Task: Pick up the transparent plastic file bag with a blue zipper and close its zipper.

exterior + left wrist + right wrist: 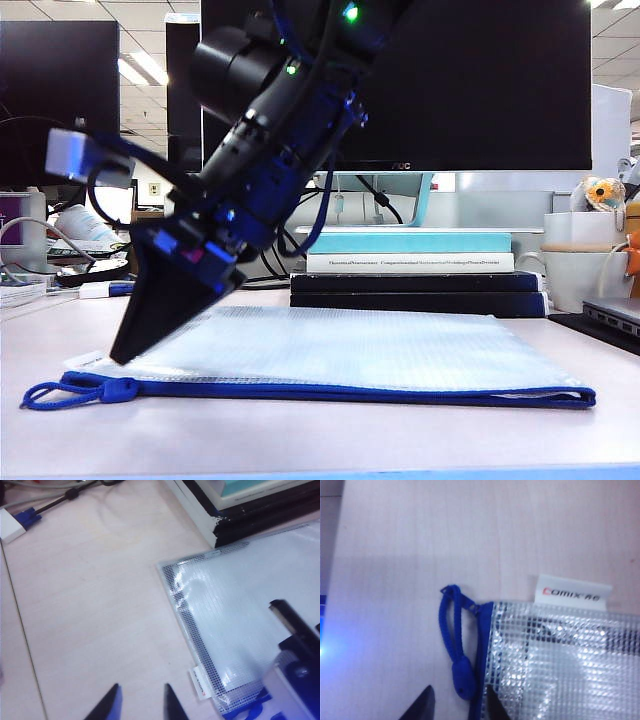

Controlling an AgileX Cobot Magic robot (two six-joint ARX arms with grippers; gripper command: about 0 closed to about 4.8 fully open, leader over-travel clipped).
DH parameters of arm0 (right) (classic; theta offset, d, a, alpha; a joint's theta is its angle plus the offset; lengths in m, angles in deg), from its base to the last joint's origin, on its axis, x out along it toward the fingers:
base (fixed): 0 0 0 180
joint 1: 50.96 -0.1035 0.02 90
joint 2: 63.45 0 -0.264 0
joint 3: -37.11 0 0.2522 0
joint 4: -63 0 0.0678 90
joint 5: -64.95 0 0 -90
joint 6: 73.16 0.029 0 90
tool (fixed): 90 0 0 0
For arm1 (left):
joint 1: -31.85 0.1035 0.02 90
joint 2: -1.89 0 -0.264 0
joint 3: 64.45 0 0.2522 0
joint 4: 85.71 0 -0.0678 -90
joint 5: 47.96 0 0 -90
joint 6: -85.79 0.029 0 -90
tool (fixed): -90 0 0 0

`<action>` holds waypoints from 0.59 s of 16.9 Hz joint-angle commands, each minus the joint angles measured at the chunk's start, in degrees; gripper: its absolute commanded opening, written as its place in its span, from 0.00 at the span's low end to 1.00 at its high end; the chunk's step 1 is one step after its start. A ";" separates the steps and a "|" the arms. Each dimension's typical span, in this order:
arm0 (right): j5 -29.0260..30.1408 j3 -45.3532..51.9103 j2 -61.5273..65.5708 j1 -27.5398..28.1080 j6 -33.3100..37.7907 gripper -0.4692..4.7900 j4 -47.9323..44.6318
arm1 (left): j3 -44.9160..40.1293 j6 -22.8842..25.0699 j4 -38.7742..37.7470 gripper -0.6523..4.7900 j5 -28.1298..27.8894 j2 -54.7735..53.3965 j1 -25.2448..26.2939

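The file bag [380, 350] lies flat on the pale table, a mesh-patterned translucent pouch [235, 610] [560, 660]. Its blue zipper [350, 392] [482, 645] runs along the near edge. The looped blue cord pull [70, 392] [451, 625] trails off the left end beside a white label [572, 594]. My right gripper [130, 350] [459, 690] has reached across to that left end and is open; the pull's blue toggle lies between its fingers, one finger over the mesh. My left gripper [141, 689] hangs open over bare table beside the bag's labelled corner and holds nothing.
A stack of books [415, 270] [250, 500] stands just behind the bag, with a large monitor [470, 80] behind it. A white mug [585, 265] and a laptop edge [610, 315] sit at the right. A blue cable plug [25, 519] lies on the table farther off.
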 commanded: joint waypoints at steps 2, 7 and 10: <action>0.44 -0.15 0.70 -0.11 -0.15 0.35 0.15 | 0.07 0.26 0.87 0.34 0.17 0.07 0.09; 1.73 -0.15 2.23 -0.83 0.52 0.34 0.57 | 0.04 0.46 1.25 0.34 0.17 0.04 0.09; 1.95 -0.17 2.21 -2.60 0.68 0.28 -0.20 | 0.04 0.44 1.60 0.34 0.20 -0.33 0.09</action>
